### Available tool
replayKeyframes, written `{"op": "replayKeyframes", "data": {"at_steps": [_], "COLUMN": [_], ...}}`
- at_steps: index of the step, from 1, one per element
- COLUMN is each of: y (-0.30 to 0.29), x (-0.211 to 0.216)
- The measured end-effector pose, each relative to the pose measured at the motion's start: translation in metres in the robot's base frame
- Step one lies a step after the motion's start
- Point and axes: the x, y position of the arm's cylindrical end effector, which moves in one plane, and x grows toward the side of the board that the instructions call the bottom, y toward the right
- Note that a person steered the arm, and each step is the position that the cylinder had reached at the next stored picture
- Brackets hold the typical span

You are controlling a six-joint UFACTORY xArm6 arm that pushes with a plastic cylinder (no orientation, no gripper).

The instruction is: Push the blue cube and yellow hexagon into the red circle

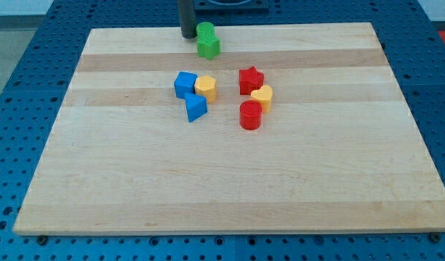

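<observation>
The blue cube (184, 84) sits left of centre on the wooden board (230, 181), touching the yellow hexagon (206, 88) on its right. The red circle (250, 115), a short red cylinder, stands to the right and slightly lower, a small gap away from the hexagon. My tip (188, 35) is at the view's top edge of the board, well above the blue cube and just left of two green blocks (206, 40).
A blue triangular block (196, 108) lies just below the cube and hexagon. A red star (251, 79) and a yellow heart-like block (261, 97) sit above the red circle, close together. Blue perforated table surrounds the board.
</observation>
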Motion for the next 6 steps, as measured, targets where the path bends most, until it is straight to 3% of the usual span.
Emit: {"op": "replayKeyframes", "data": {"at_steps": [3,5,6], "y": [-0.024,-0.058,-0.037], "x": [0.005,0.073,0.118]}}
